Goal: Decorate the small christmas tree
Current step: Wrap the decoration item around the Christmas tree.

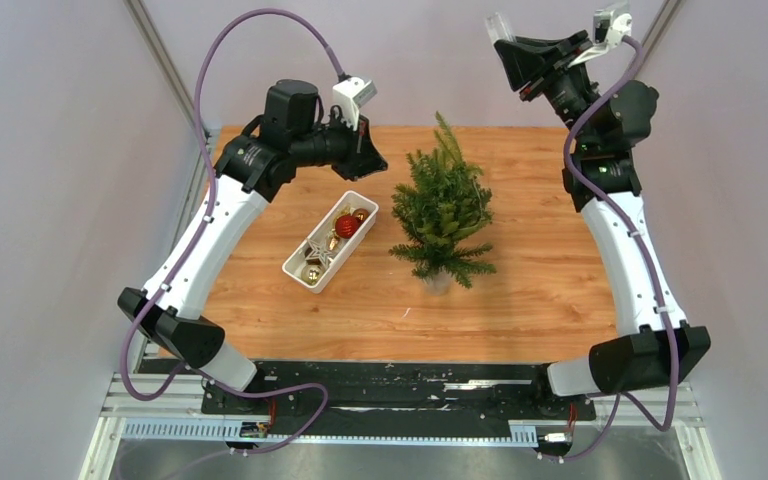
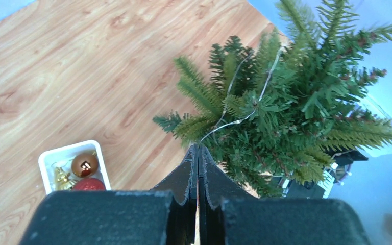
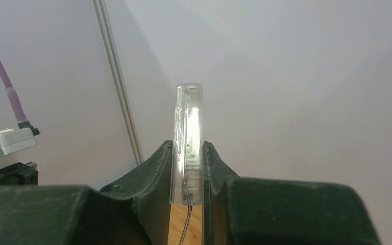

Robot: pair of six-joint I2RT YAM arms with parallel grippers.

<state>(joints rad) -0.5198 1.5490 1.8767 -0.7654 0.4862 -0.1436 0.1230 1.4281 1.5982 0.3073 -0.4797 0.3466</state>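
Top view: small christmas tree (image 1: 443,210) upright mid-table, nearer the near edge; left gripper (image 1: 372,160) just beside it, right gripper (image 1: 508,42) raised beyond the far right corner.
Left wrist: pressed together on thin wire (image 2: 255,109) threading the branches; drape gently, no tugging.
Right wrist: pinching clear tube (image 3: 188,138); feed slack.

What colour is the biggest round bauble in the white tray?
Red. The bauble, lying in the white tray, shows best in the top external view.

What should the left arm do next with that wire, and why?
Probably carry the thin wire a little way around the small christmas tree. The left gripper is shut on it at the tree's edge, and the right gripper holds the clear case high.
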